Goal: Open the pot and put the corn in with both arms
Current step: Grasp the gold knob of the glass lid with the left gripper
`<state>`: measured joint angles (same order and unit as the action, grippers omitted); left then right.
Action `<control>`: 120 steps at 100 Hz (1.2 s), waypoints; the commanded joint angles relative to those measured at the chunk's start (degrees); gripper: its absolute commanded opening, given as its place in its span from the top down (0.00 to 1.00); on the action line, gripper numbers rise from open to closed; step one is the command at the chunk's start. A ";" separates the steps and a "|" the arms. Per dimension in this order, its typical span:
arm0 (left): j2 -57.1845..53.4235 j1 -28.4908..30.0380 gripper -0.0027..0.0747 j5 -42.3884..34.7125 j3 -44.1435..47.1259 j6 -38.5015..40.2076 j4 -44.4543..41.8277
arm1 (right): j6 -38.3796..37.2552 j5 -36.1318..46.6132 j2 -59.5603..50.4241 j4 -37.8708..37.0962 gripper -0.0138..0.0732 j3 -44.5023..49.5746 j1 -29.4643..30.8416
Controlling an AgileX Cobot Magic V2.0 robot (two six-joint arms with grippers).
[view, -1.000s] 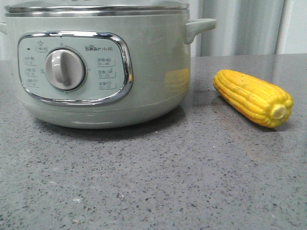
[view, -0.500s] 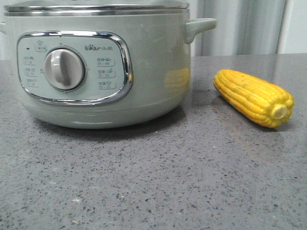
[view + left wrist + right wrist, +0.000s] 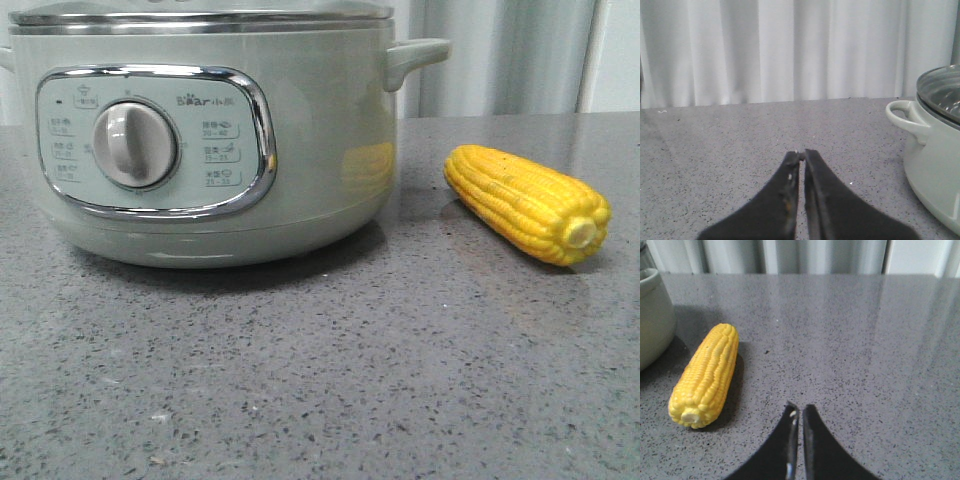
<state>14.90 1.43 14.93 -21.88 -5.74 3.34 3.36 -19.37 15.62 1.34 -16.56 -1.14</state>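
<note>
Above the grey surface both our left fingers and right fingers are pressed together, holding nothing. We see the corn lying at three o'clock from the pot, its lid still on.

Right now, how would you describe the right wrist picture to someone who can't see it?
A yellow corn lies on a speckled grey table, stub end toward the camera. The right gripper, its dark fingers closed and empty, sits apart from it. The pale green pot shows at one edge, white curtains behind.
</note>
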 commanded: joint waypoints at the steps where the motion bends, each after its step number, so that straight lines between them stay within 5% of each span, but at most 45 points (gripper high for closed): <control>1: 4.79 -0.47 0.99 -4.87 -3.54 0.26 0.67 | 0.29 1.83 5.15 0.15 0.90 -5.45 -0.03; 23: 10.99 -0.47 0.94 -11.41 -3.67 0.26 0.76 | 0.29 3.14 11.96 0.29 0.91 -9.10 -0.03; 42: 13.08 -0.47 0.54 -15.61 -3.67 0.26 0.76 | 0.29 3.25 13.82 0.29 0.91 -9.10 -0.03; 52: 14.21 -0.47 0.42 -20.13 -3.67 0.44 2.24 | 0.29 3.25 13.91 0.29 0.91 -9.10 -0.03; 73: 18.72 -4.11 0.41 -22.65 -6.23 1.45 3.18 | 0.29 4.13 13.91 0.29 0.91 -8.47 -0.03; 120: 40.65 -33.24 0.41 -42.58 -15.13 1.45 2.93 | 0.29 5.71 13.91 0.29 0.91 -8.15 -0.03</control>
<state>51.78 -28.29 -20.24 -33.69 -4.70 6.13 3.36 -18.48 28.85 1.59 -23.22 -1.14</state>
